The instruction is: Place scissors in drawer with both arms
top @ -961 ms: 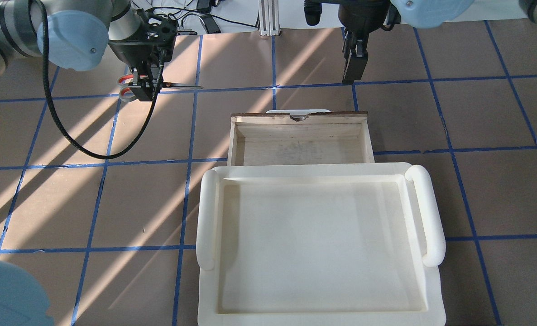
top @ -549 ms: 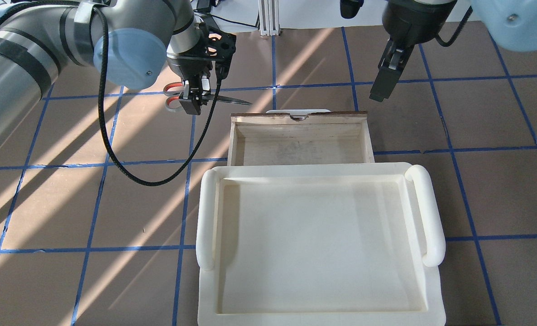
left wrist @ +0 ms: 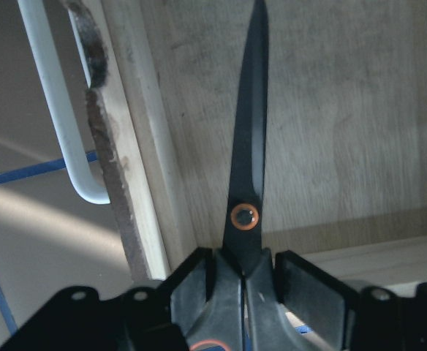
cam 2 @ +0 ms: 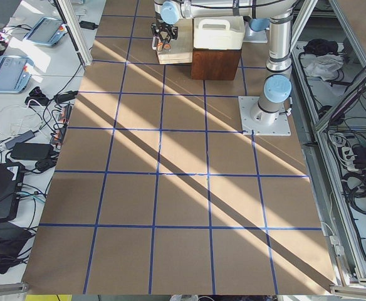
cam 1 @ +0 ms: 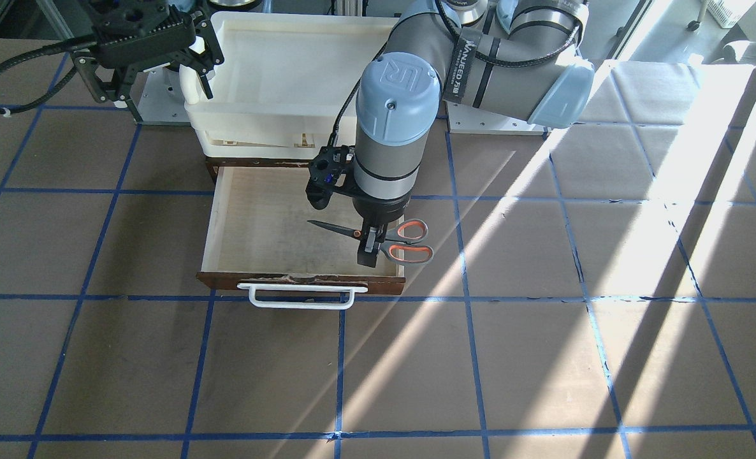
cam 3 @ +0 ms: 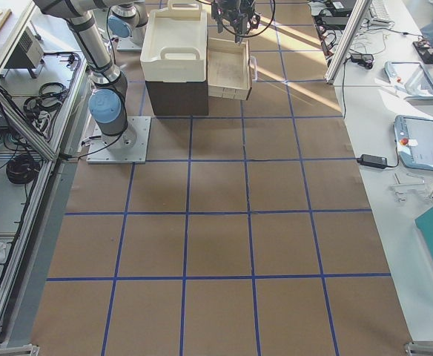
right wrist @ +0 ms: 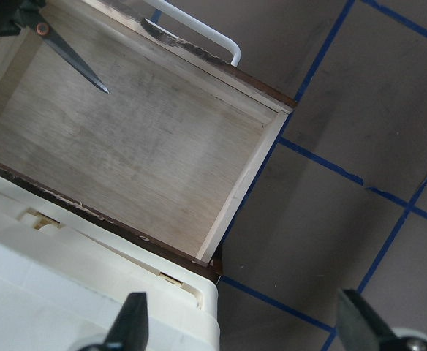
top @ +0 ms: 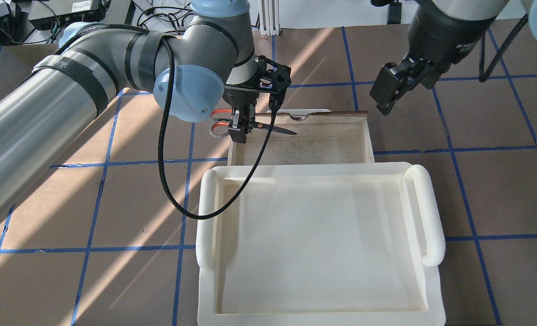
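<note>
The scissors (top: 275, 130), with orange-lined grey loops (cam 1: 410, 242), are held level in my left gripper (top: 240, 131), which is shut on them near the pivot. Their blades (left wrist: 248, 161) reach over the pale floor of the open wooden drawer (top: 367, 136) at its front left corner; the loops stick out past the side wall. The drawer's white bar handle (cam 1: 301, 296) shows in front. My right gripper (top: 385, 97) hangs open and empty above the table just outside the cream tray's right front corner, its fingers (right wrist: 133, 322) spread wide.
A cream plastic tray (top: 207, 217) sits on top of the dark cabinet, directly behind the open drawer. Brown table surface with blue tape lines surrounds it. The left arm's black cable loops down over the tray's left corner.
My left gripper has carried the scissors rightward from the table's left onto the drawer's front left corner. My right gripper has moved right and toward the drawer's right side.
</note>
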`<control>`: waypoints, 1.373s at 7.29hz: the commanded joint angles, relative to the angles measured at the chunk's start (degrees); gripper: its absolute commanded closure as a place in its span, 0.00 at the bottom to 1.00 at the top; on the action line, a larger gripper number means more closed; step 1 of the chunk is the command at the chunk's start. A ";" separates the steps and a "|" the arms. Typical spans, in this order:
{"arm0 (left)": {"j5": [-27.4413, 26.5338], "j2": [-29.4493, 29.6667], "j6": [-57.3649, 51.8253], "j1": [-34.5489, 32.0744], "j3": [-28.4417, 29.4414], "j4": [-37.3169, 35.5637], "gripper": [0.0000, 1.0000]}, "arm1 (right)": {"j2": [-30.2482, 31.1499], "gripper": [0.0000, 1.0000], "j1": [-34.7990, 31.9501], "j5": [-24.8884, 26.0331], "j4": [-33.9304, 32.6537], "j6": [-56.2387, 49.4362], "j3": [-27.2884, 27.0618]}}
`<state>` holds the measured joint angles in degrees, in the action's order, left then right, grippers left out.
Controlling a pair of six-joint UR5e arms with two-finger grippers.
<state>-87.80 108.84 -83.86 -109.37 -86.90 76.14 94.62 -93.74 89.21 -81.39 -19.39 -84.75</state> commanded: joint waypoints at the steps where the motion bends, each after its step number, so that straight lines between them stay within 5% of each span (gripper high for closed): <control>1: 0.70 0.49 1.68 -3.55 -0.64 -2.21 1.00 | 1.00 0.01 -0.04 0.00 0.97 23.22 -0.06; 9: 0.96 1.64 1.50 -4.71 -3.89 -4.95 1.00 | 1.18 0.00 -0.30 -0.70 0.26 26.51 -1.21; 10: 0.96 1.55 1.59 -4.71 -3.81 -4.95 0.85 | 1.18 0.00 -0.30 -0.70 0.35 26.77 -1.29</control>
<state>-86.84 110.40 -82.39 -114.08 -90.71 71.33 95.80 -94.04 88.49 -81.07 7.16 -85.98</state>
